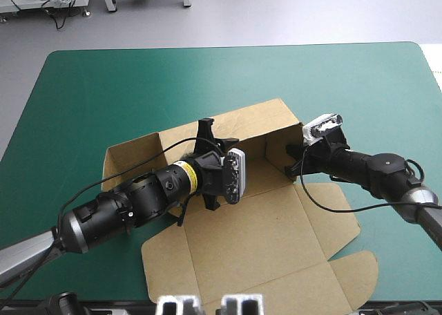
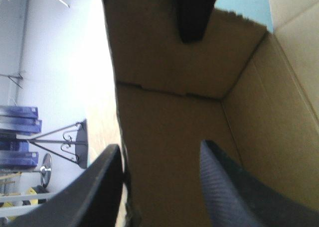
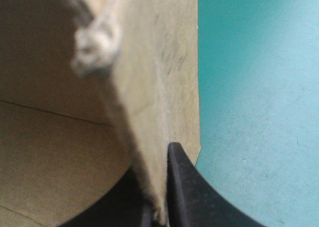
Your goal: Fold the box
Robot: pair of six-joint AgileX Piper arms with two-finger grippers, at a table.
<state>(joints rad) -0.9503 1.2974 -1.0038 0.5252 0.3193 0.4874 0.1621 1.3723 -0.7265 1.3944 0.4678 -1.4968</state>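
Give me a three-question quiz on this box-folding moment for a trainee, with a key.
1. True or false: the right gripper is shut on a raised wall of the box.
2. Pick one. The left gripper has its fingers: A) closed in one arch; B) apart, a wall's edge between them; C) out of view.
3. Fill in: the near panel lies ___ on the teal-green cover.
Key: 1 true; 2 B; 3 flat.

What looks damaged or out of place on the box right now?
The box has a worn edge. In the right wrist view, the raised wall pinched by the right hand is ragged along its cut edge, with a pale frayed tuft ahead of the hand. Nothing else stands out.
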